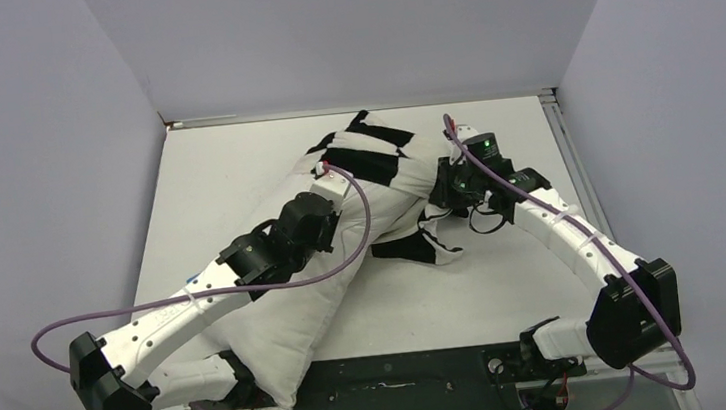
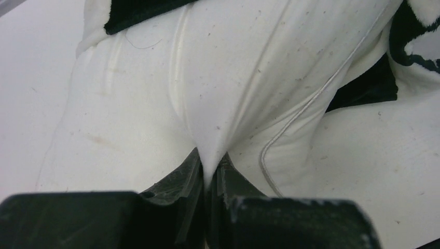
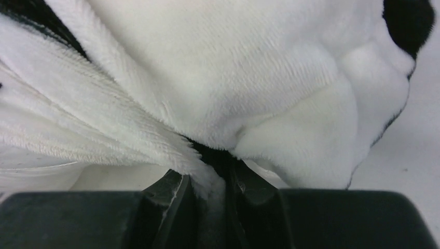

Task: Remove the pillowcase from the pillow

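The plush black-and-white checkerboard pillowcase (image 1: 374, 154) is bunched over the far end of the plump plain white pillow (image 1: 280, 323), which lies diagonally across the white counter (image 1: 517, 281). It looks light and floppy, so I'd pinch a loose fold near the hem. Right hand (image 3: 207, 179) is clamped on a fuzzy fold of it, and left hand (image 2: 210, 165) is pinched tight on the pillow's smooth fabric.

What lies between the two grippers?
Bunched pillowcase fabric over the pillow fills the stretch from left gripper to right gripper, seen in the top view.
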You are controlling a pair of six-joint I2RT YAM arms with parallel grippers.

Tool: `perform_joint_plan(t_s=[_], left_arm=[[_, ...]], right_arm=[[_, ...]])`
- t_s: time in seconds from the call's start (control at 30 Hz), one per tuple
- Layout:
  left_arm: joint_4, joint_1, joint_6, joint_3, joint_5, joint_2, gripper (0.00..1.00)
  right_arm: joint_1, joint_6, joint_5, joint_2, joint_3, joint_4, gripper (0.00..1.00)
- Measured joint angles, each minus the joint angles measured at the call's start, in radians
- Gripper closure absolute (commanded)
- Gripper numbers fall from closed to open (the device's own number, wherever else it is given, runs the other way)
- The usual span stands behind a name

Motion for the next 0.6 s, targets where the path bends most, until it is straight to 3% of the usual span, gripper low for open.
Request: perform_joint_plan(t_s=[0.6], left_arm=[[0.167, 0.041, 0.049, -0.164, 0.167, -0.188, 1.0]], right_arm=[[-0.274, 0.047, -0.202, -0.084, -0.013, -0.099, 0.95]])
